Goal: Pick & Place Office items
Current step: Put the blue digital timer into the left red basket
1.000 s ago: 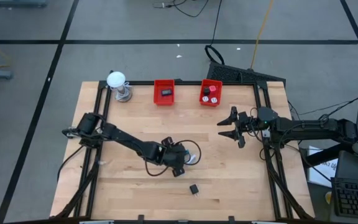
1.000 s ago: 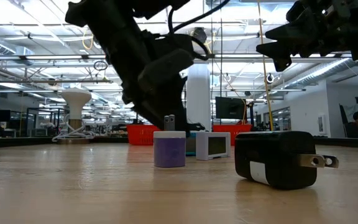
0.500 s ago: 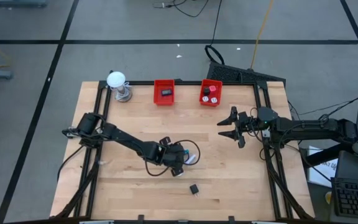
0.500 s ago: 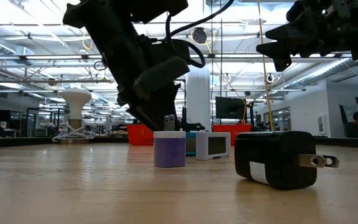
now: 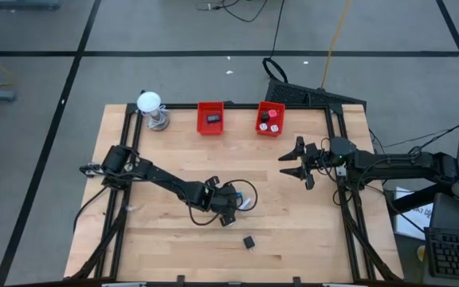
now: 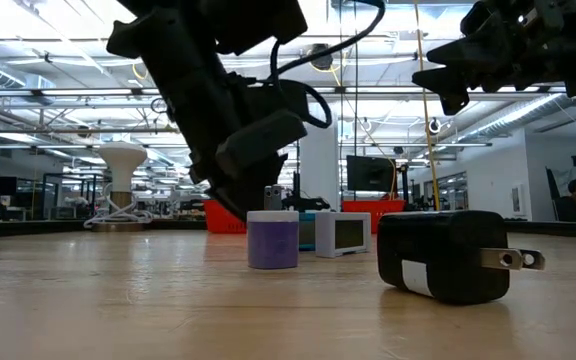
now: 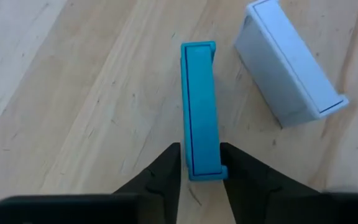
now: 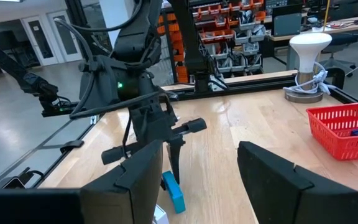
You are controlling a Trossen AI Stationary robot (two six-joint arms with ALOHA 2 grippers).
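Observation:
A cyan flat piece stands on its narrow edge on the wooden table. My left gripper is shut on its near end, at the table's middle. A pale blue box lies just beside the cyan piece. A lilac cylinder, a white box and a black plug adapter rest on the table close by. My right gripper hovers open at the right, above the table, its fingers wide apart. My left gripper pinches the cyan piece by its two flat sides at one end, between the two fingers. The fingers come from above, pointing down, and lie along the piece. The piece stays on the table on its narrow edge.
Two red bins with small items stand at the far edge. A white ball on a metal stand is at the far left corner. The black adapter lies toward the near edge.
My left gripper has sunk a little toward the table over the cyan piece and tipped slightly. The items on the table have stayed where they were.

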